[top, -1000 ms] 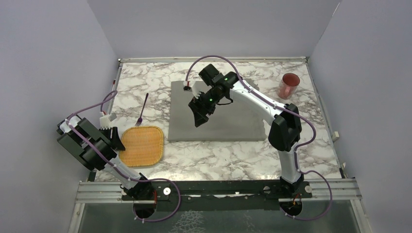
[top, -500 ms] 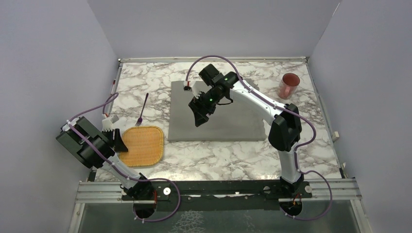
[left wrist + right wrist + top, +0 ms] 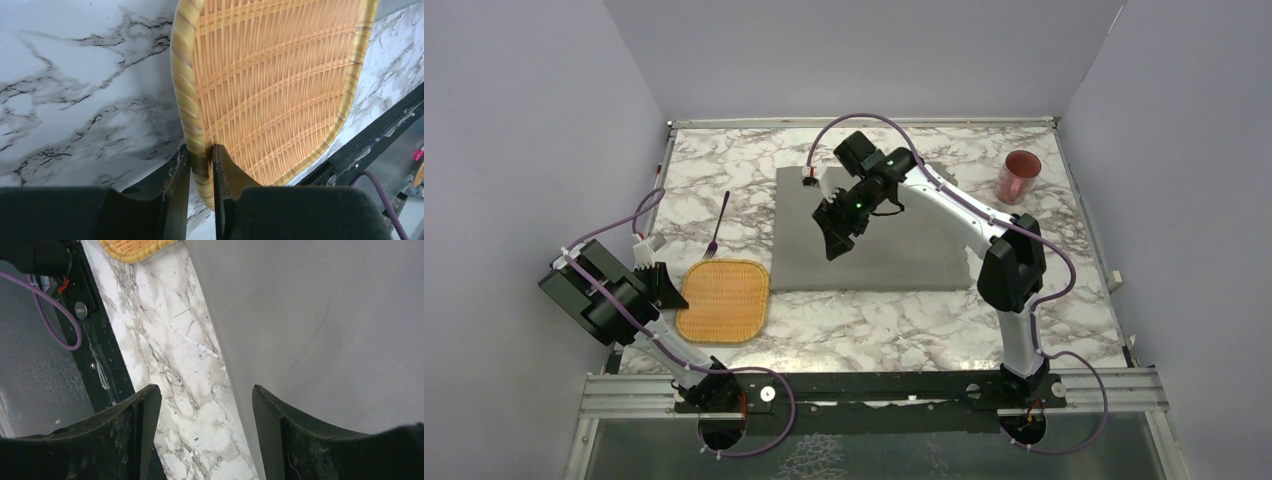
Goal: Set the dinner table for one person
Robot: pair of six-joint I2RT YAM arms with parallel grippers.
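Observation:
A square woven wicker plate (image 3: 724, 300) lies on the marble dinner table (image 3: 874, 320) at the near left. My left gripper (image 3: 669, 287) is shut on its left rim; in the left wrist view the two fingers pinch the plate's braided edge (image 3: 200, 150), and the weave (image 3: 280, 90) spreads away from them. My right gripper (image 3: 834, 240) hangs open and holds nothing above the left part of the grey placemat (image 3: 904, 250). Below it in the right wrist view are the placemat's edge (image 3: 325, 315) and bare marble (image 3: 185, 355).
A purple fork (image 3: 718, 225) lies on the marble behind the wicker plate, left of the placemat. A red cup (image 3: 1019, 177) stands at the far right. Walls close in the table on three sides; the metal rail (image 3: 874, 390) runs along the near edge.
My left gripper has closed on the wicker plate's rim, and the plate has shifted a little to the right. The right arm has stayed still.

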